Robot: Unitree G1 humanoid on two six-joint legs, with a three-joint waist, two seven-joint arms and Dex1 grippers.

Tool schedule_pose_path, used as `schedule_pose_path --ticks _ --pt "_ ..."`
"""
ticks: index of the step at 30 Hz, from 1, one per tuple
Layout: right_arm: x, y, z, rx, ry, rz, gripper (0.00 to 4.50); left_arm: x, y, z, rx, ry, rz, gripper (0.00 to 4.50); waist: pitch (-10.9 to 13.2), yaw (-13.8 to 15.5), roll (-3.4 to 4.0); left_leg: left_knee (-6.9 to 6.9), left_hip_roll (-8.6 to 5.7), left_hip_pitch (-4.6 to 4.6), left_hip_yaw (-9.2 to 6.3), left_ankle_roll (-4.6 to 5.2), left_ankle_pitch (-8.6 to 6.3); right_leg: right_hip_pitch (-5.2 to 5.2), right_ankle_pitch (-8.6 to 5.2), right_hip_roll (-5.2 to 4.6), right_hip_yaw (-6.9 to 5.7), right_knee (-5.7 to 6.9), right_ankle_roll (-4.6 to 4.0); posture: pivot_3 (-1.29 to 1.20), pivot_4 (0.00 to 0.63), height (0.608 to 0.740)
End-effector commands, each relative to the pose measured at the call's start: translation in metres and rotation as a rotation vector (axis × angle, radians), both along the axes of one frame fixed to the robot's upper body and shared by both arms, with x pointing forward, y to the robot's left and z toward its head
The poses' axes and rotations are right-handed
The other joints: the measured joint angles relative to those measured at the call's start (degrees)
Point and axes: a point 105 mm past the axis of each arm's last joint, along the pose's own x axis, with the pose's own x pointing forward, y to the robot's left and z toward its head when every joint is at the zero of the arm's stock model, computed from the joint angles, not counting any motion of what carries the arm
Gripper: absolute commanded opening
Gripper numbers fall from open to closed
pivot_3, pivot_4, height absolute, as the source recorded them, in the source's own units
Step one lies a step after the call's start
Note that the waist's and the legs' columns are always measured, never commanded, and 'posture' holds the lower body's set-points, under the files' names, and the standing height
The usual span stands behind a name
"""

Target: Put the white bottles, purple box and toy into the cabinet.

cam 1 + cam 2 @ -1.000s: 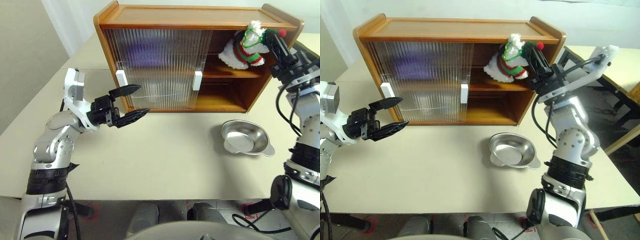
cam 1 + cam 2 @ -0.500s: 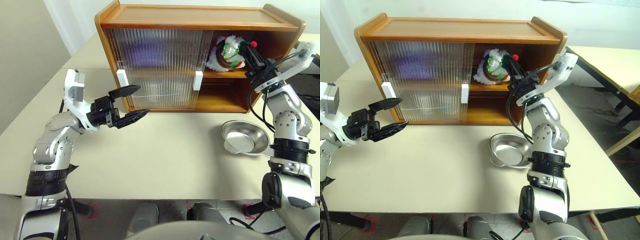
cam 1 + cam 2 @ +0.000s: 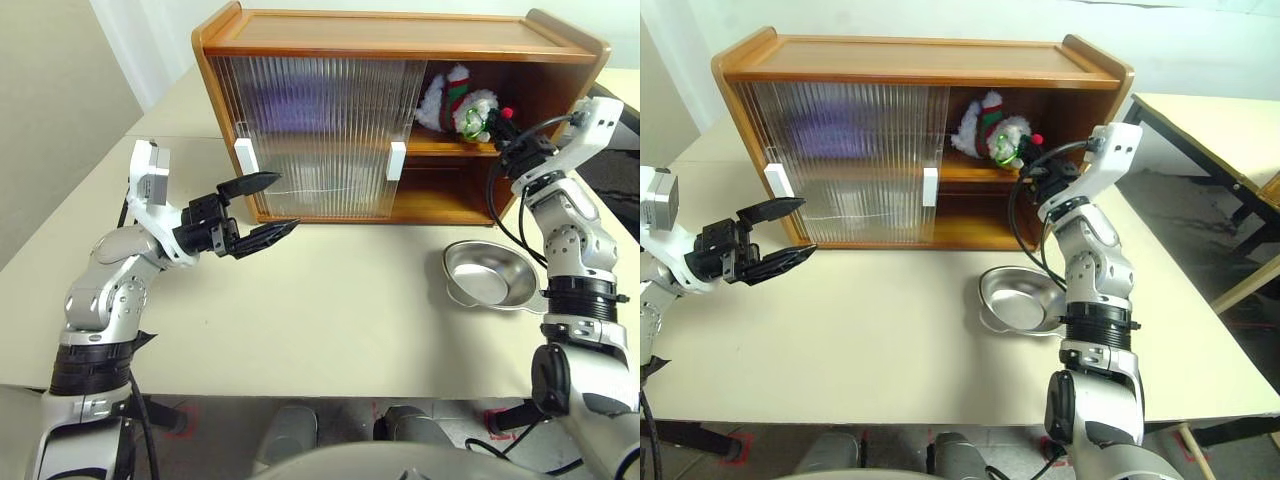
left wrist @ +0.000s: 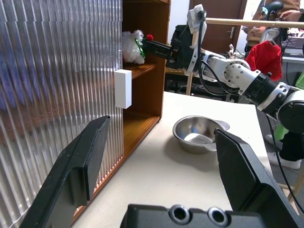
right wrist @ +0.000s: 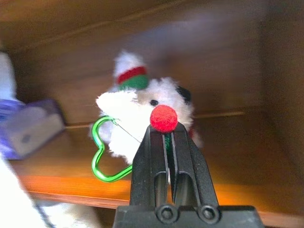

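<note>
The toy [image 3: 455, 100], a white plush with red and green trim, is inside the cabinet [image 3: 400, 35] on the right end of the upper shelf. My right gripper [image 3: 497, 118] reaches into that opening and is shut on the toy's green hat, just under its red bobble [image 5: 163, 118]. A green heart-shaped ring [image 5: 102, 152] hangs from the toy. The purple box [image 5: 28, 128] lies further along the same shelf, a purple blur behind the ribbed doors [image 3: 290, 100]. The white bottles are hidden. My left gripper [image 3: 270, 205] hovers open in front of the left door handle [image 3: 241, 157].
Both ribbed sliding doors cover the cabinet's left and middle, the second handle [image 3: 396, 160] at the edge of the open right bay. An empty silver dish [image 3: 490, 280] sits on the table in front of that bay. The lower shelf [image 3: 440, 200] looks bare.
My right gripper has carried the toy down and further into the upper shelf, and the toy now sits low at shelf level. The left arm has not moved.
</note>
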Motion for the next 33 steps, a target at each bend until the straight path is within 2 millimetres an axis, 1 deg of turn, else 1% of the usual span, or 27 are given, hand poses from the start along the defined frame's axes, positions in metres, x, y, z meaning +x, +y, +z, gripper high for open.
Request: schedule_pose_path --ticks 1,4,7,8,11,12,13,15,16,17,18,21,24,29,33 --pt "0.004 -0.006 -0.002 -0.005 0.016 -0.039 0.02 -0.002 0.0 0.0 0.013 -0.001 0.002 4.5 0.0 -0.01 0.0 -0.01 0.0 0.0 0.0 0.0 0.0 -0.01 0.01 0.02 0.0 0.0 -0.01 0.16 0.0 0.74" --pt "0.006 -0.006 -0.002 -0.002 0.018 -0.059 0.02 -0.002 0.0 0.0 0.012 0.0 0.002 4.5 0.0 -0.01 0.0 -0.03 0.0 0.01 0.0 0.0 0.0 -0.03 0.02 0.07 -0.03 0.0 -0.03 0.16 0.0 0.74" --pt "0.008 -0.006 -0.001 -0.005 0.013 -0.07 0.75 -0.002 0.0 0.0 0.011 0.001 0.003 4.5 0.0 -0.01 0.0 -0.07 0.03 0.01 -0.02 0.0 0.0 -0.03 0.03 0.07 -0.05 0.0 -0.03 0.16 0.0 0.74" --pt "0.008 -0.005 0.0 -0.005 0.011 -0.07 1.03 -0.003 0.0 0.0 0.011 0.001 0.003 4.5 0.0 0.0 0.01 -0.07 0.03 0.01 -0.02 0.0 0.0 -0.04 0.03 0.07 -0.05 0.0 -0.03 0.16 0.0 0.74" --pt "0.009 -0.005 0.002 -0.019 -0.001 -0.068 2.18 -0.003 0.0 -0.001 0.01 0.002 0.004 4.5 0.0 0.02 0.01 -0.09 0.03 -0.02 -0.01 0.0 0.0 -0.07 0.05 0.06 -0.04 0.0 0.01 0.16 0.0 0.74" --pt "0.009 -0.005 0.002 -0.027 -0.001 -0.07 2.45 -0.003 0.0 -0.001 0.01 0.002 0.004 4.5 0.0 0.03 0.01 -0.1 0.03 -0.02 -0.01 0.0 0.0 -0.08 0.05 0.06 -0.04 0.0 0.02 0.16 0.0 0.74" --pt "0.009 -0.006 0.002 -0.029 0.0 -0.071 2.9 -0.003 0.0 -0.001 0.01 0.002 0.004 4.5 0.0 0.03 0.01 -0.11 0.04 -0.02 -0.01 0.0 0.0 -0.08 0.06 0.06 -0.04 0.0 0.03 0.16 0.0 0.74" --pt "0.009 -0.007 0.002 -0.032 0.001 -0.073 3.56 -0.003 0.0 -0.001 0.01 0.001 0.005 4.5 0.01 0.03 0.01 -0.14 0.04 -0.03 -0.01 -0.01 0.0 -0.09 0.05 0.06 -0.04 -0.01 0.02 0.16 0.0 0.74" --pt "0.009 -0.007 0.002 -0.037 0.002 -0.07 4.0 -0.003 0.0 -0.001 0.01 0.001 0.006 4.5 0.01 0.03 0.01 -0.16 0.04 -0.03 -0.01 -0.01 0.0 -0.1 0.05 0.06 -0.04 -0.01 0.02 0.16 0.0 0.74" --pt "0.008 -0.006 0.003 -0.043 0.002 -0.066 4.34 -0.003 0.001 -0.001 0.01 0.0 0.006 4.5 0.01 0.04 0.01 -0.17 0.04 -0.03 -0.01 -0.01 0.0 -0.11 0.05 0.06 -0.03 -0.01 0.02 0.16 0.0 0.74" --pt "0.007 -0.006 0.003 -0.052 0.001 -0.061 4.48 -0.003 0.001 -0.001 0.01 0.0 0.006 4.5 0.01 0.05 0.01 -0.18 0.04 -0.03 -0.01 -0.01 0.0 -0.11 0.05 0.06 -0.04 -0.01 0.01 0.16 0.0 0.74" --pt "0.002 -0.004 0.005 -0.1 -0.004 -0.037 4.48 -0.003 0.001 -0.002 0.011 0.001 0.005 4.5 0.02 0.18 0.04 -0.17 0.04 -0.04 -0.01 -0.01 0.0 -0.11 0.05 0.04 -0.03 -0.01 0.01 0.15 0.0 0.74" --pt "-0.004 -0.007 0.008 -0.135 -0.008 -0.028 4.48 -0.004 0.002 -0.002 0.013 0.002 0.004 4.5 0.02 0.3 0.03 -0.17 0.03 -0.05 0.0 -0.01 0.0 -0.1 0.03 0.03 -0.04 -0.03 -0.01 0.15 0.0 0.74" --pt "-0.022 -0.012 0.02 -0.176 -0.03 0.005 4.48 -0.004 0.003 -0.003 0.017 0.006 0.001 4.5 0.02 0.32 0.03 -0.16 0.01 -0.06 0.11 -0.03 0.01 -0.09 -0.01 0.04 -0.03 -0.04 -0.02 0.15 0.0 0.74" --pt "-0.041 -0.008 0.029 -0.189 -0.049 0.101 4.48 -0.003 0.003 -0.003 0.019 0.008 -0.002 4.5 0.03 0.32 0.03 -0.16 -0.01 -0.05 0.23 -0.07 0.03 -0.08 -0.04 0.1 -0.05 -0.04 -0.01 0.15 0.0 0.74"
